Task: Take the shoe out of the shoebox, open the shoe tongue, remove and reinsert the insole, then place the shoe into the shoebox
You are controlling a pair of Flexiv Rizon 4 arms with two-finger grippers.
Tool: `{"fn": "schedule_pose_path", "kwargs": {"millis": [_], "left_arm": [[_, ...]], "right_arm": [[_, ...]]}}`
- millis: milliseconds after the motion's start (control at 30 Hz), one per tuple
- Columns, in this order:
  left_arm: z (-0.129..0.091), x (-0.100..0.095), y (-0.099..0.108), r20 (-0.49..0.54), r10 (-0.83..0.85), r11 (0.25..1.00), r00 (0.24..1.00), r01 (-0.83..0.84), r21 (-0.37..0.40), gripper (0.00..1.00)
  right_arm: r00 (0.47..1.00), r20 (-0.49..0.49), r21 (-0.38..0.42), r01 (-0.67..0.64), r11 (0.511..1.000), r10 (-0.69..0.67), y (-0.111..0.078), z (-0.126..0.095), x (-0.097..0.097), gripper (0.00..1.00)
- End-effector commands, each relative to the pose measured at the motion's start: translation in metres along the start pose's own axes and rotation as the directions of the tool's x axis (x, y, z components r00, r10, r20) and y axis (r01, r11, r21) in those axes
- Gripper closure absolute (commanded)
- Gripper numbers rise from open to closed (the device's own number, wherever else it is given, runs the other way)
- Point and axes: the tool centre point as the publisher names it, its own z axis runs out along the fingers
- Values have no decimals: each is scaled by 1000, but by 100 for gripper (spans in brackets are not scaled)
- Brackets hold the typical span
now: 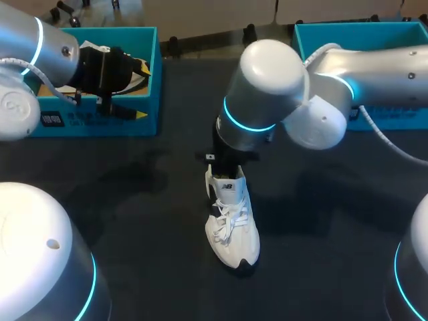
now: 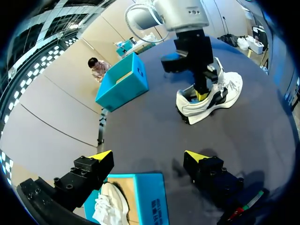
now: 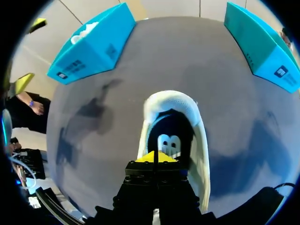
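Shoe [image 1: 232, 221] out on table [image 1: 134, 200], probably mid insole step.
Your right gripper [image 3: 158, 157] pinched closed inside it; left gripper [image 2: 149, 155] open; reboxing remains.

shoe [image 1: 231, 224] on table [image 1: 134, 200] centre | shoebox [image 1: 100, 120] back left | second box [image 1: 304, 40] back right

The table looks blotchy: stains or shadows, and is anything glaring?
Shadows, most likely. Head view: soft dark patches on the table left of the white shoe; glare on the right arm. Right wrist view: shadow blotches either side of the shoe. Left wrist view: a shadow hugging the shoe's sole.
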Motion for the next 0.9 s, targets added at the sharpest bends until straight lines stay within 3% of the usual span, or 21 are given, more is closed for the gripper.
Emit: {"fn": "schedule_pose_path", "kwargs": {"millis": [33, 200, 533, 900], "left_arm": [[1, -1, -1, -2, 0, 1000, 1000, 0, -5, 0], [1, -1, -1, -2, 0, 1000, 1000, 0, -5, 0], [1, -1, -1, -2, 0, 1000, 1000, 0, -5, 0], [1, -1, -1, -2, 0, 1000, 1000, 0, -5, 0]], "right_arm": [[1000, 23, 9, -7, 1000, 7, 2, 11, 5, 100], [999, 27, 11, -27, 1000, 26, -1, 15, -3, 100], [999, 36, -37, -39, 999, 41, -1, -8, -5, 100], [999, -29, -77, -32, 997, 30, 18, 10, -6, 100]]}}
